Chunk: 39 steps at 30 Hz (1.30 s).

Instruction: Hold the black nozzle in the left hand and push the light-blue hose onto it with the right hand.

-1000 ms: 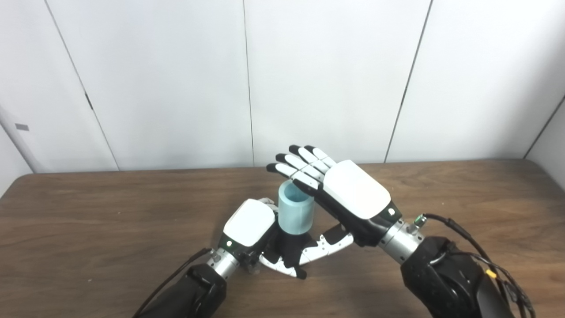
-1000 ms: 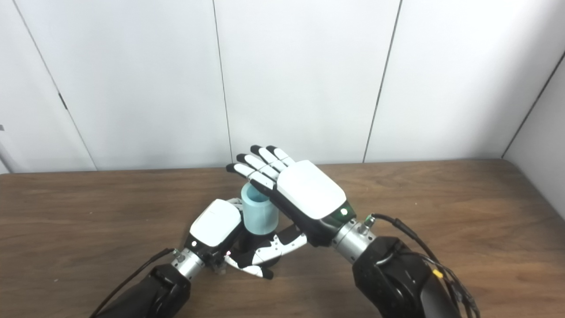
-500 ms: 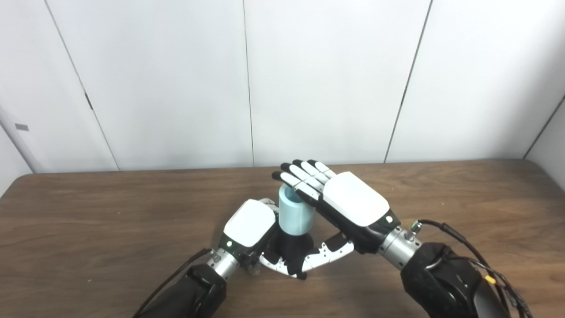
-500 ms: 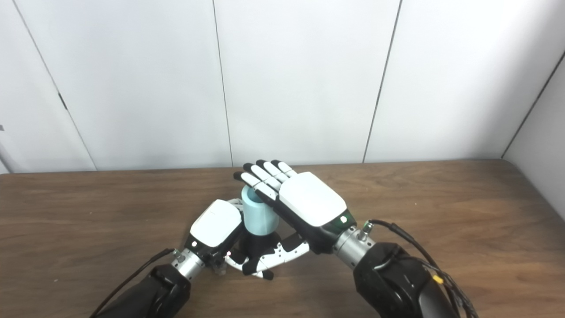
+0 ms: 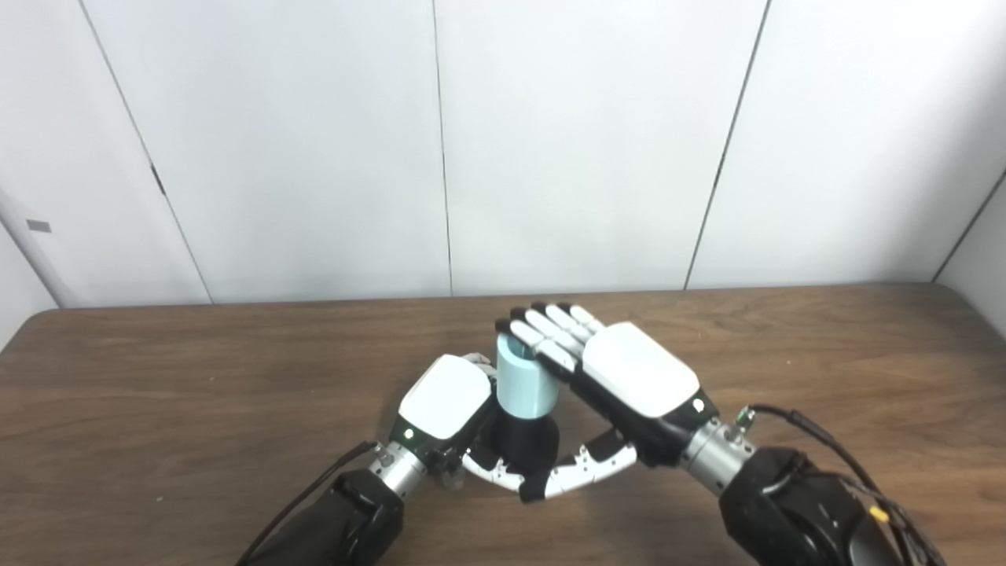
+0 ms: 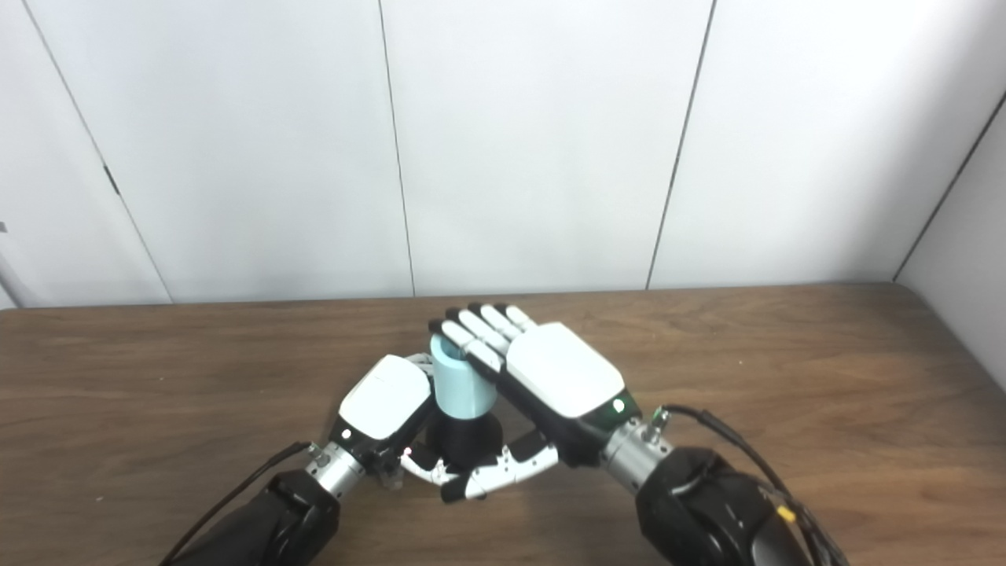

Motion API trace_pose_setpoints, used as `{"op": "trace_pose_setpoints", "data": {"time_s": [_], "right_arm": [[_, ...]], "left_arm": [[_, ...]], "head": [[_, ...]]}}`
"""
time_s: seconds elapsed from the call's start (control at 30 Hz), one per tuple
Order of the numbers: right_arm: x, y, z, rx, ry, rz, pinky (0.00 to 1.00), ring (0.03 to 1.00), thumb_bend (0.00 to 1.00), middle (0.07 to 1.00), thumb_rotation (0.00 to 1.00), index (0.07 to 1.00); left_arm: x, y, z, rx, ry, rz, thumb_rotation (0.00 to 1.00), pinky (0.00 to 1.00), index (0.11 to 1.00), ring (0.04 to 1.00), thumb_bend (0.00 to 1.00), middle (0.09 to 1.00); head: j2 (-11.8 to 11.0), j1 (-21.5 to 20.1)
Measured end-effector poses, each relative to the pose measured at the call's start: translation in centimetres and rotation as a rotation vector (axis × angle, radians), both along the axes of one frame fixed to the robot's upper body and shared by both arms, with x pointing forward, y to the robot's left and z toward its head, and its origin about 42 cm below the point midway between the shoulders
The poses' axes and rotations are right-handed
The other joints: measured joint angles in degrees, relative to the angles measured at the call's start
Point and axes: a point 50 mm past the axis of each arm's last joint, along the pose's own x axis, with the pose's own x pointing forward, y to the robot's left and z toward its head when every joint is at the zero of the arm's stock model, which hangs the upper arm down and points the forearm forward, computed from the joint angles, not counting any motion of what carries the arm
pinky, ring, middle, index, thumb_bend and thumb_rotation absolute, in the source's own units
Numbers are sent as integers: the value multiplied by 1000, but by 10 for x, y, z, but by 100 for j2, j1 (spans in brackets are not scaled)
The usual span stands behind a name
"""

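Wall (image 5: 581,141) of white panels stands far behind both robot hands, w/ dark seams running down it. Wood-grain bench (image 5: 157,393) spreads under and around both hands; both arms come in from the near edge. Right robot hand (image 5: 621,369) sits to the right of the hose and slightly above it, back plate up, fingers (image 5: 542,326) straight and held together, laid flat over the hose's top rim so most of the opening is covered; thumb (image 5: 578,472) reaches forward below, near side of the nozzle, tip close to the left hand's thumb. So right hand is flat and spread, not wrapped round anything, pressing on the hose end w/ its fingers; whether the palm touches the hose side, can't tell. Left robot hand (image 5: 444,397) is just left of the hose, back plate up, fingers curled round the nozzle's far side (mostly hidden), thumb across the near side: gripping the nozzle. Hose (image 5: 525,385), short light-blue cylinder, stands upright btwn the two hands, its lower end meeting the nozzle top. Nozzle (image 5: 525,440), black, sits directly under the hose, in the left hand's grasp, only its near face showing btwn the two thumbs. How deep the hose is seated on it can't be told.
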Motion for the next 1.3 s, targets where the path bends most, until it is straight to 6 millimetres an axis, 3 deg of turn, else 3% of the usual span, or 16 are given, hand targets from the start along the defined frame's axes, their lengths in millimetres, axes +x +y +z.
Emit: {"op": "trace_pose_setpoints", "data": {"time_s": [0.1, 0.47, 1.3], "right_arm": [[-1, 1, -1, 3, -9, -4, 1000, 1000, 903, 974, 769, 943], [-5, 5, -7, 2, -61, -12, 996, 1000, 948, 927, 822, 877], [1, 15, -27, -5, -116, -46, 1000, 1000, 886, 996, 874, 948]], "left_arm": [[0, 0, 0, 0, 0, -1, 0, 677, 504, 476, 501, 419], [-1, -1, 0, -1, -1, -5, 0, 659, 499, 469, 502, 424], [-6, 0, -1, -1, 16, 30, 0, 687, 511, 485, 501, 432]], "head": [[26, 17], [88, 53], [141, 26]]}}
